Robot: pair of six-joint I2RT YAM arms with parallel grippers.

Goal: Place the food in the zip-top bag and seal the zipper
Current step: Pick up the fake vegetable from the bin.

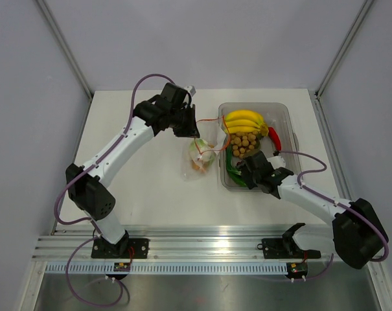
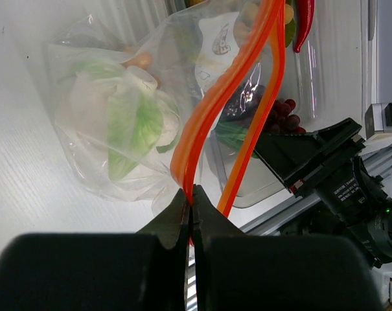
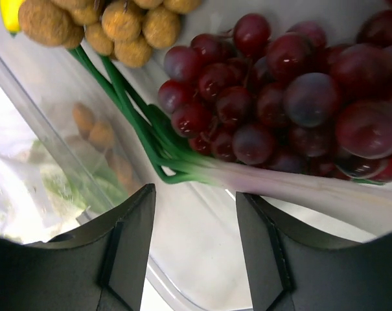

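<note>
The zip-top bag (image 1: 201, 157) lies slumped on the surface (image 1: 144, 188), just beside the left wall of the clear tub (image 1: 285, 116). It's already carrying cargo: a white bulb (image 2: 85, 103), a green leafy vegetable (image 2: 134, 123) and an orange piece (image 2: 142, 60) show through the crinkled plastic. Its zipper (image 2: 202, 123) is lifted above the bag and the two orange-red strips curve apart, so the mouth is open and faces the tub.

The left end effector (image 2: 191, 206) has that zipper. Its fingers are pressed tight together on the strip, pinching it at one end and holding the mouth up.

Over in the tub, plenty of food is waiting. The bananas (image 1: 243, 120) sit at the far end and the brown ball cluster (image 1: 245, 143) is just in front of them. The red chilli (image 1: 275, 137) lies along the right side, and the dark red grapes (image 3: 280, 97) are piled next to long green stalks (image 3: 134, 120) that end in a pale base.

The right end effector (image 3: 192, 249) is down inside the near end of the tub. Its fingers are spread wide with nothing between them, and it points at the grapes and the green stalks. Through the tub wall on its left, the bag and its contents show as a blur.
</note>
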